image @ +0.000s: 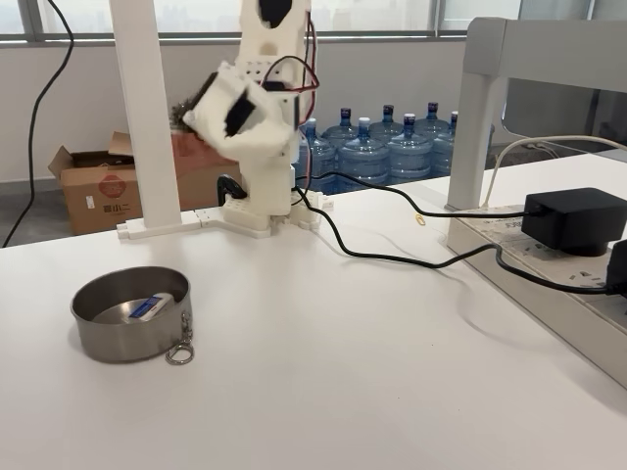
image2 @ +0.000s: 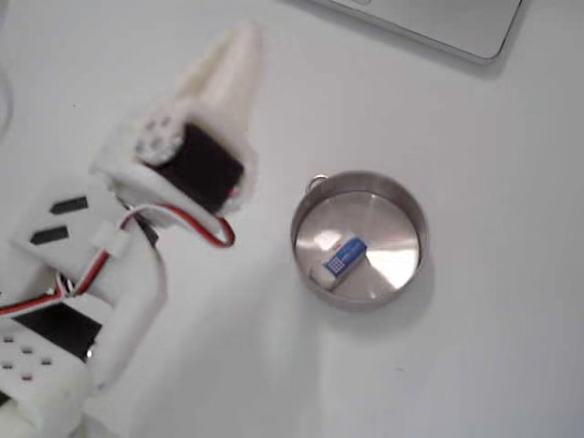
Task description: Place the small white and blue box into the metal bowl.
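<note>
Lying flat inside the metal bowl [image2: 401,196], near its rim, the small white and blue box [image2: 341,260] is seen. Bare white counter [image: 372,372] surrounds it. The gripper [image2: 239,50] is raised well apart, jaws seemingly closed and empty.

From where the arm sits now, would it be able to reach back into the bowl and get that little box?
Probably yes. The small box lies uncovered inside the open-topped metal bowl, nothing stands between it and the gripper, and the bowl sits near the arm.
</note>
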